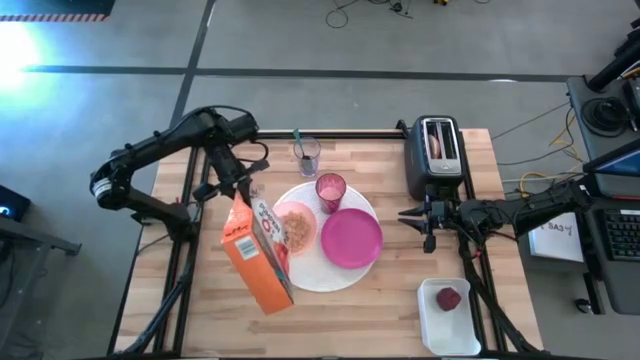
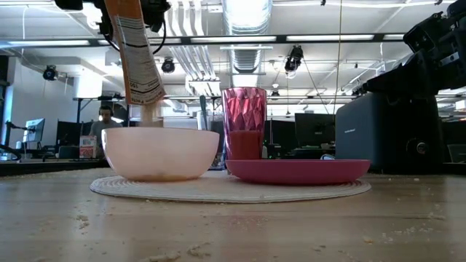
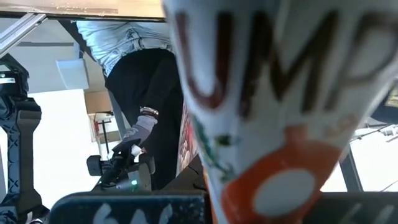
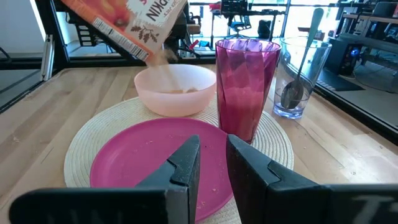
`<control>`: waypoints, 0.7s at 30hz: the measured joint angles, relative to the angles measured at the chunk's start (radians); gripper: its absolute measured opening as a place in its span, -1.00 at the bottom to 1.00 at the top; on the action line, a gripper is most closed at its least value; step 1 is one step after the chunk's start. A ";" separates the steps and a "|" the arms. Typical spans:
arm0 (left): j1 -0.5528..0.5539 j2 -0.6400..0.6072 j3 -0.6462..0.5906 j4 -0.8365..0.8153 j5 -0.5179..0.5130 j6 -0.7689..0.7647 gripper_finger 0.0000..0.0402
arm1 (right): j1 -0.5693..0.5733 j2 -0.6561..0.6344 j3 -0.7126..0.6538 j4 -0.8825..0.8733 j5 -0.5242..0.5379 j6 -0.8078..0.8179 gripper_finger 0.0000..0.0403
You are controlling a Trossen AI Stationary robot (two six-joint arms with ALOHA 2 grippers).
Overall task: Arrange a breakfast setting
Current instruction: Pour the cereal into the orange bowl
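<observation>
A: Cereal pours from the orange cereal box (image 1: 255,262), clenched in the left gripper (image 1: 243,190) at left centre, into the peach bowl (image 1: 294,227) on the white placemat (image 1: 312,277).

B: Next, I'd judge, tip it upright. And rightward?

A: Pink cup (image 1: 330,189), bare magenta plate (image 1: 352,239), bagel in the toaster (image 1: 438,155). The right gripper (image 1: 407,219) waits, slightly parted, empty. Lower right, the white tray (image 1: 448,318) holds the red fruit (image 1: 448,298).

surface: wooden table (image 1: 370,320) | placemat (image 1: 310,278) ahead of right gripper (image 1: 407,218) | toaster (image 1: 437,157) beside it | white tray (image 1: 448,318) at near edge | clear glass (image 1: 306,155) beyond placemat
</observation>
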 joint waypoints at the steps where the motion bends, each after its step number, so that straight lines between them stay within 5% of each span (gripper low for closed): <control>1: 0.000 0.000 -0.001 0.000 0.000 0.000 -1.00 | 0.000 0.000 0.000 0.000 0.000 0.000 -0.66; 11: 0.000 -0.001 -0.002 0.000 -0.015 0.019 -1.00 | 0.000 0.000 0.000 0.000 0.000 0.000 -0.66; 21: -0.014 -0.024 -0.002 0.000 -0.214 0.193 -1.00 | 0.000 0.000 0.000 0.000 0.000 0.000 -0.66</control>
